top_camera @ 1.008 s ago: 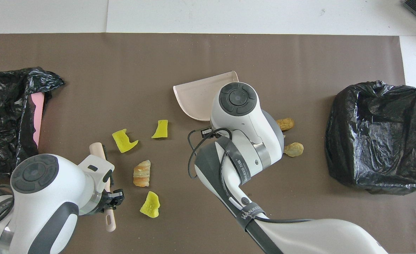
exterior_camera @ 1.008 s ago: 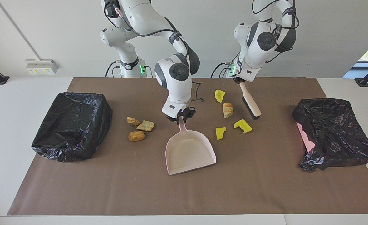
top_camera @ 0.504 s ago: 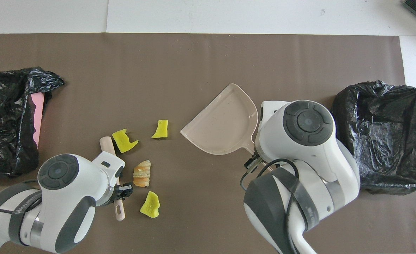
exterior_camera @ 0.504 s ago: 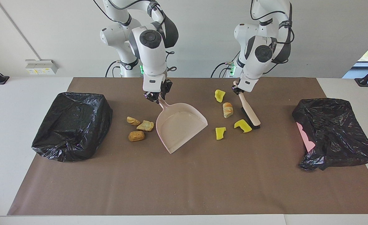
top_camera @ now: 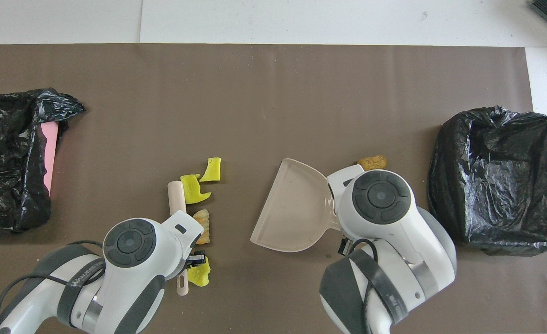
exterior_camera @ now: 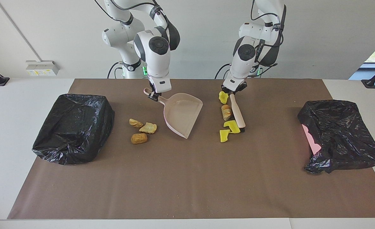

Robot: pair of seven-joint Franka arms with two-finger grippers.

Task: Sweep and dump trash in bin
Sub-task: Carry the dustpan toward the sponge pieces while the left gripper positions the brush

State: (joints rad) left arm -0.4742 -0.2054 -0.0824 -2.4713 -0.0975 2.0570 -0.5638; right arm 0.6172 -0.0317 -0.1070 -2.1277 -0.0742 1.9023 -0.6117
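Fingers [exterior_camera: 233,92] pinching brush [exterior_camera: 237,112], foamy trash [exterior_camera: 232,126]

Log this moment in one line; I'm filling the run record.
left gripper: shut on brush, against yellow chunks | right gripper: shut on dustpan | bins: no trash seen

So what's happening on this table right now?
Two arms are sweeping up scraps. The left gripper holds a beige hand brush by its handle, bristles on the brown mat against three yellow foam chunks and a tan bread piece. The right gripper holds a pale pink dustpan, empty, its mouth turned toward that pile. Three more tan pieces lie beside the pan. A black-lined bin sits at each end.
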